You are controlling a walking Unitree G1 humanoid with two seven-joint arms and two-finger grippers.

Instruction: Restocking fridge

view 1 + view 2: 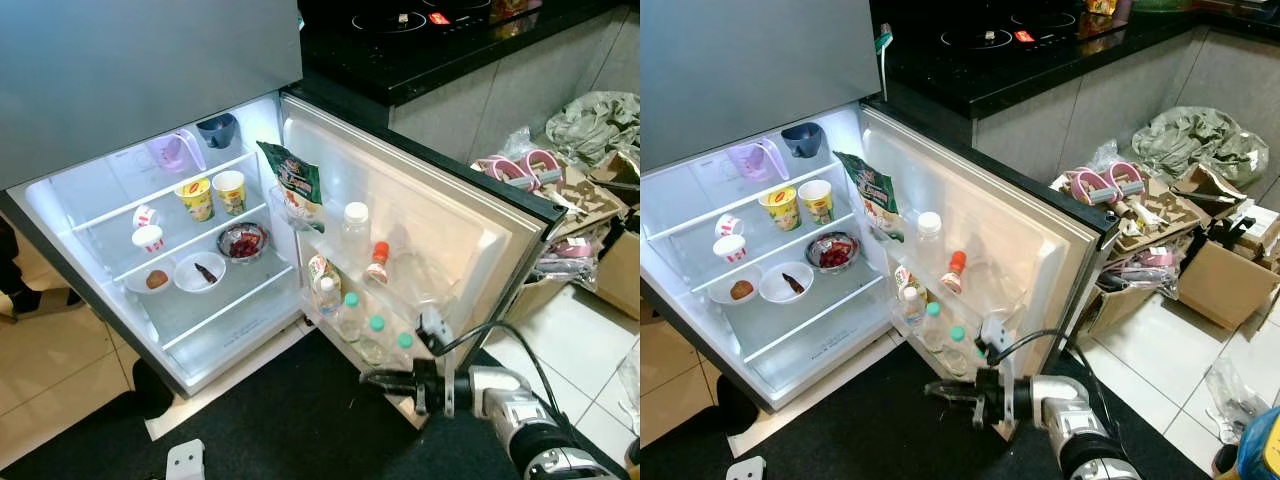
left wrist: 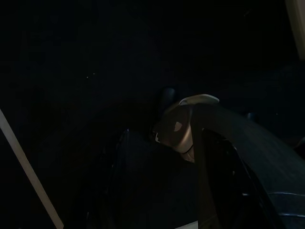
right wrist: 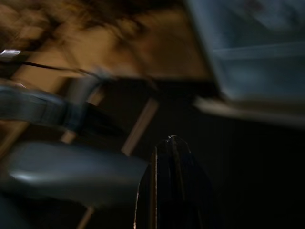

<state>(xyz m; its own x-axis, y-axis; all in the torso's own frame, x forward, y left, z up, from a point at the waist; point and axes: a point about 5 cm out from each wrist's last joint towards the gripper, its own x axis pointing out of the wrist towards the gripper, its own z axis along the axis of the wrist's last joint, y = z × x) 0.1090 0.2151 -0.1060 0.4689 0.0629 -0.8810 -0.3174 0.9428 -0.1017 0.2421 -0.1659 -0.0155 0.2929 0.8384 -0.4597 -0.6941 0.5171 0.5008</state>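
The fridge stands open, its lit shelves [image 1: 170, 205] holding two yellow cups [image 1: 198, 198], red-and-white cups [image 1: 148, 238], a bowl of red food [image 1: 243, 241] and two white plates [image 1: 198, 272]. The open door [image 1: 450, 235] carries a green snack bag [image 1: 295, 185], a white-capped bottle [image 1: 355, 228], a red-capped bottle [image 1: 378, 263] and green-capped bottles [image 1: 349, 315] in its lower rack. My right gripper [image 1: 366, 378] hovers low in front of that rack, fingers shut on nothing and pointing left over the dark mat. Its closed tips [image 3: 171, 143] appear blurred in the right wrist view. The left wrist view is very dark.
A black counter with a cooktop [image 1: 400, 20] stands behind the door. Cardboard boxes and loose clutter [image 1: 1150, 225] crowd the tiled floor to the right. A black mat [image 1: 280, 420] lies before the fridge. A purple jug [image 1: 175, 152] and blue cup [image 1: 217, 130] sit on the top shelf.
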